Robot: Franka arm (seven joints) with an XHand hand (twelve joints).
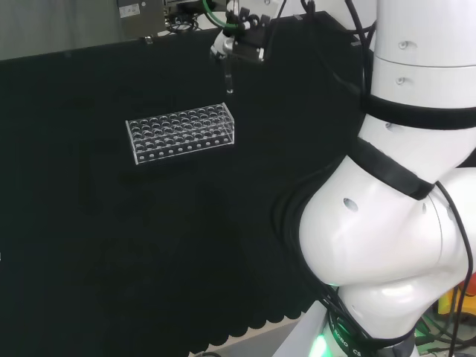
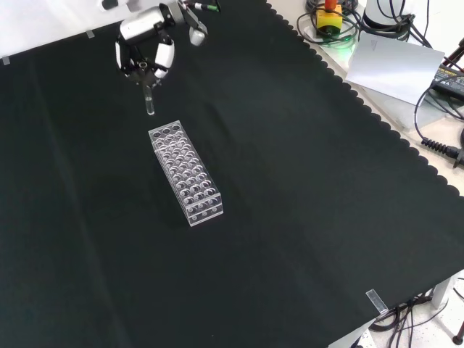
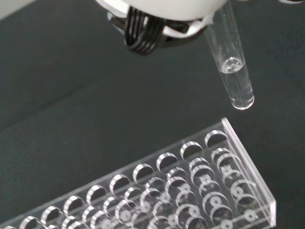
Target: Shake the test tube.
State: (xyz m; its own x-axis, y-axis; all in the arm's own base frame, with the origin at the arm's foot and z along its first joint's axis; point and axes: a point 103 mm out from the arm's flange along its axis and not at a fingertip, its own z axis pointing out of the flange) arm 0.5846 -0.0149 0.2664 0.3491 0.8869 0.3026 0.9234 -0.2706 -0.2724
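Black-and-white hand (image 2: 147, 52) pinches one clear glass test tube (image 2: 148, 101) upright, above one clear plastic rack's (image 2: 185, 174) end on black-cloth tabletop (image 2: 304, 217).

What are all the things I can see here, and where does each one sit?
Test tube: one, clear glass, with a little clear liquid in the bottom; held upright in the air above the cloth, just past one end of the rack.
Rack: one, clear plastic with rows of round holes, all looking empty; lying on the cloth, mid-left in the front view.
Cloth: one, black, scalloped edge, covering the bench.
Yellow and red button box: one, beyond the cloth's edge, top right of the front view, among black cables.
Hand: one, black and white, fingers pinching the tube's top.
Arm: one, white, right of the head view.
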